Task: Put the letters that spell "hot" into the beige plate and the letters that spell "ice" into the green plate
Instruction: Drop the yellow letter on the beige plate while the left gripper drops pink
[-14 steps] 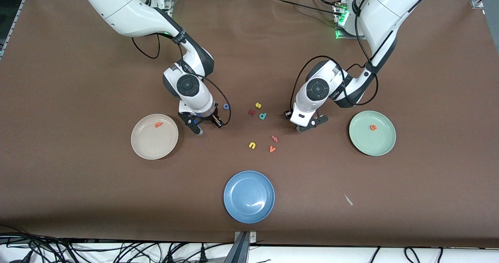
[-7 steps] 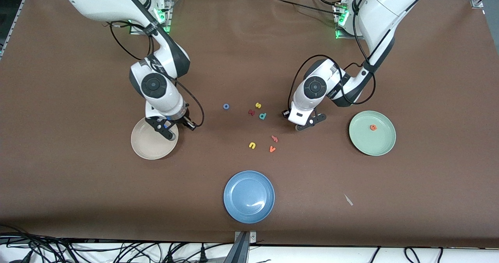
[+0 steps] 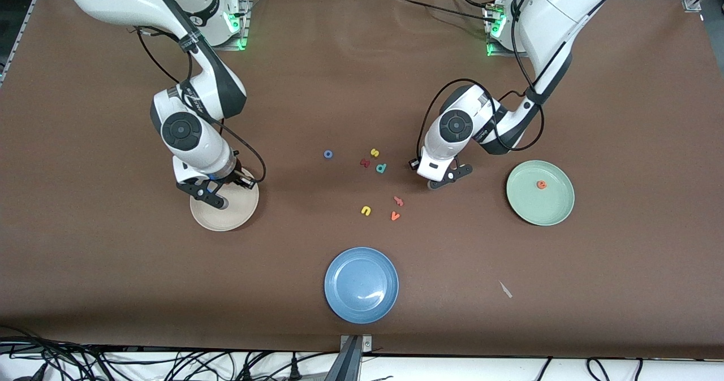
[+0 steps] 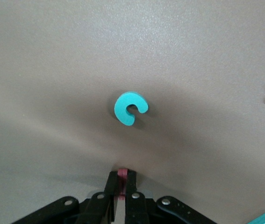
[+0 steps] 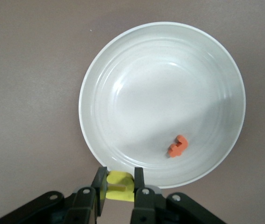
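My right gripper (image 3: 222,193) (image 5: 119,175) hangs over the rim of the beige plate (image 3: 237,208) (image 5: 83,107), shut on the yellow "h" (image 5: 119,185). The orange "t" (image 5: 178,146) lies in that plate. My left gripper (image 3: 438,178) (image 4: 121,173) is down at the table between the letter cluster and the green plate (image 3: 540,206), shut on the thin dark red "i" (image 4: 122,174). The teal "c" (image 4: 131,108) lies on the table just ahead of it, hidden in the front view. The blue "o" (image 3: 328,154) lies alone on the table. The orange "e" (image 3: 542,185) sits in the green plate.
Loose letters lie mid-table: a yellow "s" (image 3: 374,152), a dark red letter (image 3: 365,163), a teal "p" (image 3: 382,168), a yellow "u" (image 3: 366,211), an orange "v" (image 3: 395,216) and a pinkish letter (image 3: 399,201). The blue plate (image 3: 361,285) sits nearest the front camera.
My right arm has swung from beside the blue "o" to over the beige plate, carrying the yellow "h". My left gripper has stayed almost in place and shut on the "i".
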